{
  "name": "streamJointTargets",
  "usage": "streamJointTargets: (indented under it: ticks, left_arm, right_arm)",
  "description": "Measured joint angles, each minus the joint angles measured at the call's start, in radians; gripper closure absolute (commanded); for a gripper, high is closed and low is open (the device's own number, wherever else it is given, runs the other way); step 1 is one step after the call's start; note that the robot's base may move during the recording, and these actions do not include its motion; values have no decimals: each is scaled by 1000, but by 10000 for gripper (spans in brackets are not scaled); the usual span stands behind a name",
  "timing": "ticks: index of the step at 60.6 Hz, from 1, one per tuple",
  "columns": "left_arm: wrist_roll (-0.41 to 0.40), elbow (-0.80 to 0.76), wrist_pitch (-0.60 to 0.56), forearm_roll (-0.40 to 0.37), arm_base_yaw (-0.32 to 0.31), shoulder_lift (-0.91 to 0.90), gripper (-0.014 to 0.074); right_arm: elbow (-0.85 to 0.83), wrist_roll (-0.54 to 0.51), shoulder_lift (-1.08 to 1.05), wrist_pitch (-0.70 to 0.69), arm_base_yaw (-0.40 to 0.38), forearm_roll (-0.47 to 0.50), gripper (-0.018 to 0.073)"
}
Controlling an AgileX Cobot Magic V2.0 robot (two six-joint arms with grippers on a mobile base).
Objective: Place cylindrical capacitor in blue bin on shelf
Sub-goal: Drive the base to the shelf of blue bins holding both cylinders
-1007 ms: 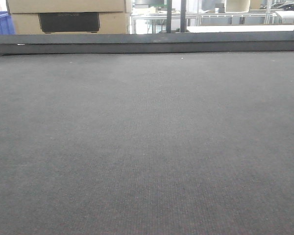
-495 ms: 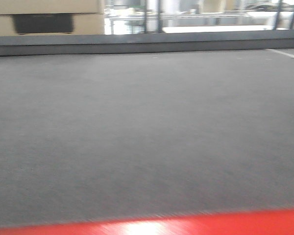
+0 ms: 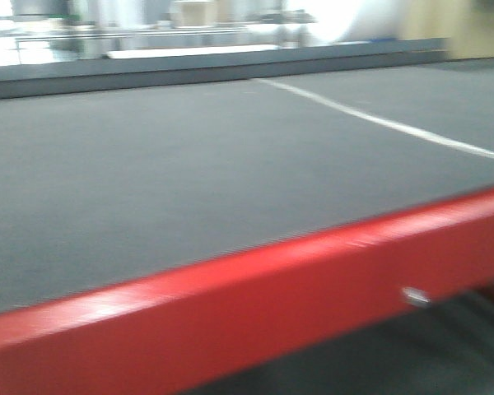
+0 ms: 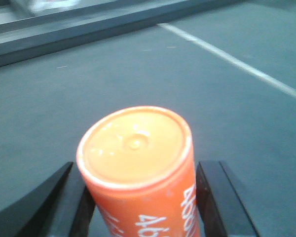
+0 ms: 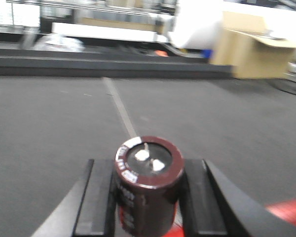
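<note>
The cylindrical capacitor (image 5: 147,197), dark brown with a pale stripe on its top rim and two small metal leads, stands upright between the black fingers of my right gripper (image 5: 148,168), which is shut on it. My left gripper (image 4: 140,170) is shut on an orange cylinder (image 4: 135,148) with white print on its side. Both are held above a dark grey mat (image 3: 189,164). The blue bin and the shelf are out of view. Neither gripper shows in the front view.
A red table edge (image 3: 230,296) runs slanted across the near side of the mat. A white line (image 3: 379,122) crosses the mat. A raised dark ledge (image 5: 108,64) bounds its far side, with a cardboard box (image 5: 251,49) behind it at the right.
The front view has pulled back and swung right. The red edge rose into view and tilted, the white line came in, and the cardboard boxes at the back left slid out.
</note>
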Motion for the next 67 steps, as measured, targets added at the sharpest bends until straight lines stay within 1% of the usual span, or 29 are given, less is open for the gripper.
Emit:
streamJointTargets:
  ticks: [67]
  left_arm:
    - [0,0,0,0,-2,0,707]
  right_arm:
    - [0,0,0,0,0,-2,721]
